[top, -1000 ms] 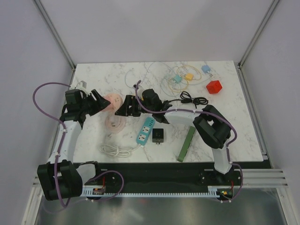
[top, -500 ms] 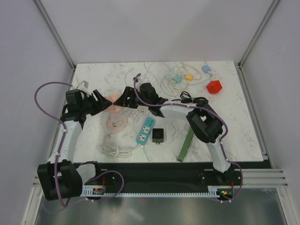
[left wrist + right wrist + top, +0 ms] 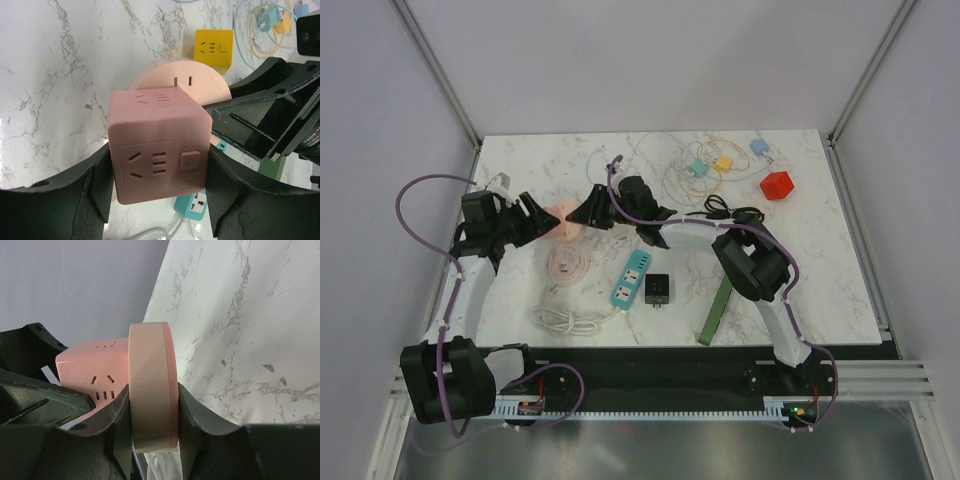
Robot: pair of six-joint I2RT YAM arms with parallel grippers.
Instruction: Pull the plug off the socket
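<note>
Pink cube socket (image 3: 157, 150) sits clamped in the left pincer (image 3: 159, 187), the right pincer (image 3: 152, 420) closed on its round plug (image 3: 150, 375).

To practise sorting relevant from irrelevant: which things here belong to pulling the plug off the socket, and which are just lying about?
Belong to the job: pink cube socket, round pink plug.
Just lying about: blue power strip, black adapter, green bar, red cube, white cable.
</note>
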